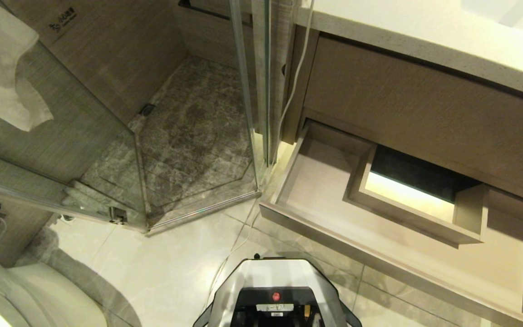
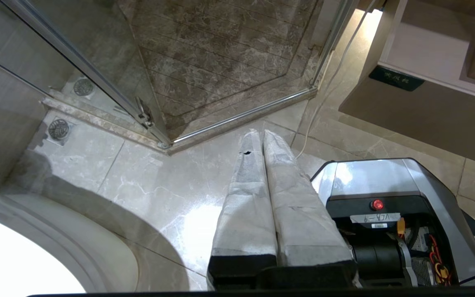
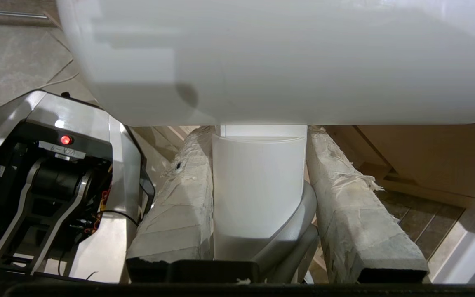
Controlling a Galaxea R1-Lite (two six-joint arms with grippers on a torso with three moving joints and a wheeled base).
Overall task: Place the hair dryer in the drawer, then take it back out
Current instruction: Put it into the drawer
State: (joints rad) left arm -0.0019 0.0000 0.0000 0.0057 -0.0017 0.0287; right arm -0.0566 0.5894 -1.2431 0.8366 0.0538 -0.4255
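White plastic is what the hair dryer is made of, but the head view is not showing it. That view is looking down on the drawer (image 1: 316, 195), which is standing pulled out from under the stone-topped vanity (image 1: 407, 41). Light wood grain is covering its floor and walls, and a boxed square cutout (image 1: 418, 200) is sitting against its back edge, with a lit gap glowing inside it. A thin white cord (image 1: 295, 77) is hanging down past the drawer's left corner to the pale tiled floor (image 1: 161, 268). A glass shower enclosure (image 1: 189, 136) is filling the left half, and the robot's base (image 1: 275, 295) is showing at the bottom edge.

From the left wrist view, the left hand (image 2: 258, 138) is hanging over the floor tiles with its two padded fingers (image 2: 245, 198) pressed together, clenched on nothing. A small dark label (image 2: 396, 78) is showing at the corner of the drawer's front.

From the right wrist view, the right hand (image 3: 260, 136) is grasping the hair dryer (image 3: 258, 194) by its smooth white handle, the padded fingers (image 3: 179, 198) pressing on either side. Its broad white barrel is lying crosswise above the fingertips, filling the upper part of the view. The dryer is being held up in the air beside the robot's base, wood-grain cabinetry showing past it.
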